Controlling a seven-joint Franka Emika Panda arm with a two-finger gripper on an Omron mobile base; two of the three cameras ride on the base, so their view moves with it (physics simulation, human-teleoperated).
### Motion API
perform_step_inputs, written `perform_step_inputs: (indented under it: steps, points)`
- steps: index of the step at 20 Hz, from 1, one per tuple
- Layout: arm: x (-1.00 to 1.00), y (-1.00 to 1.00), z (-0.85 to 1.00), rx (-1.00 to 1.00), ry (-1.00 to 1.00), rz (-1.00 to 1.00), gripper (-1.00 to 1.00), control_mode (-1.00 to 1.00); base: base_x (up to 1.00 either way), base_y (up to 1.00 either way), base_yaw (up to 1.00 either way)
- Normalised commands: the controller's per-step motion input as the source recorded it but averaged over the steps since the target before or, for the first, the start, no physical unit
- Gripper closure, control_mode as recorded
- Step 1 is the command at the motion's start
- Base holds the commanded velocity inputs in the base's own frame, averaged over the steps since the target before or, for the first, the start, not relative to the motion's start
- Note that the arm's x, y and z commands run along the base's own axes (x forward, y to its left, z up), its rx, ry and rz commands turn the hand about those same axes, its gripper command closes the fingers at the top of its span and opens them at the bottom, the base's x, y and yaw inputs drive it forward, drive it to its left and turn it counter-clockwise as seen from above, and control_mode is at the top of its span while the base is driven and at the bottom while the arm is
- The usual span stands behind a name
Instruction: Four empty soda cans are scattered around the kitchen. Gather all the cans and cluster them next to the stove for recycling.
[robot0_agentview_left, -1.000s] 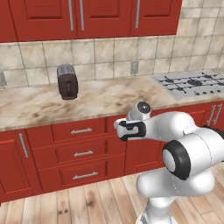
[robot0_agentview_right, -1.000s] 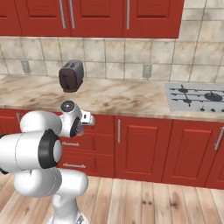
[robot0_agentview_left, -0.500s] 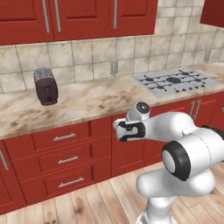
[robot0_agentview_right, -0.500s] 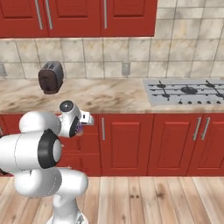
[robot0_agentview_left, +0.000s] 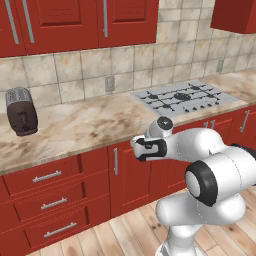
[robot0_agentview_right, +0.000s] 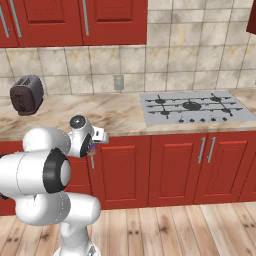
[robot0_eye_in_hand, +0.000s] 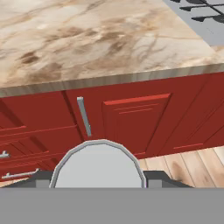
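The gripper (robot0_agentview_right: 91, 148) is closed on a can (robot0_eye_in_hand: 99, 165), held up in the air in front of the red cabinets (robot0_agentview_right: 175, 165). In the hand view the can's round silver top sits right between the fingers, near the bottom. In the right base view a bit of purple shows at the hand. The hand is higher than the edge of the counter (robot0_agentview_left: 85, 125) and not touching it. A cabinet door with a thin silver handle (robot0_eye_in_hand: 84, 116) is just past the can. The stove (robot0_agentview_left: 184, 97) is on the counter, off to the right of the hand and well apart from it. A dark toaster (robot0_agentview_left: 21, 111) stands on the counter far to the left, by the tiled wall (robot0_agentview_right: 200, 65). The floor (robot0_agentview_right: 165, 230) below is wood.
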Motion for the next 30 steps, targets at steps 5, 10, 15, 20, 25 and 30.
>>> perform_step_inputs:
  steps: [5,10,15,20,25,30]
  points:
    - [0.0,0.0,0.0,0.0,0.0,0.0,1.0,1.0,0.74,-0.5,-0.15]
    - [0.0,0.0,0.0,0.0,0.0,0.0,1.0,1.0,0.67,-0.52,-0.11]
    - [0.0,0.0,0.0,0.0,0.0,0.0,1.0,1.0,0.57,-0.56,-0.06]
    - [0.0,0.0,0.0,0.0,0.0,0.0,1.0,1.0,0.4,-0.61,-0.01]
    - [0.0,0.0,0.0,0.0,0.0,0.0,1.0,1.0,0.3,-0.64,0.0]
    - [0.0,0.0,0.0,0.0,0.0,0.0,1.0,1.0,0.3,-0.62,0.06]
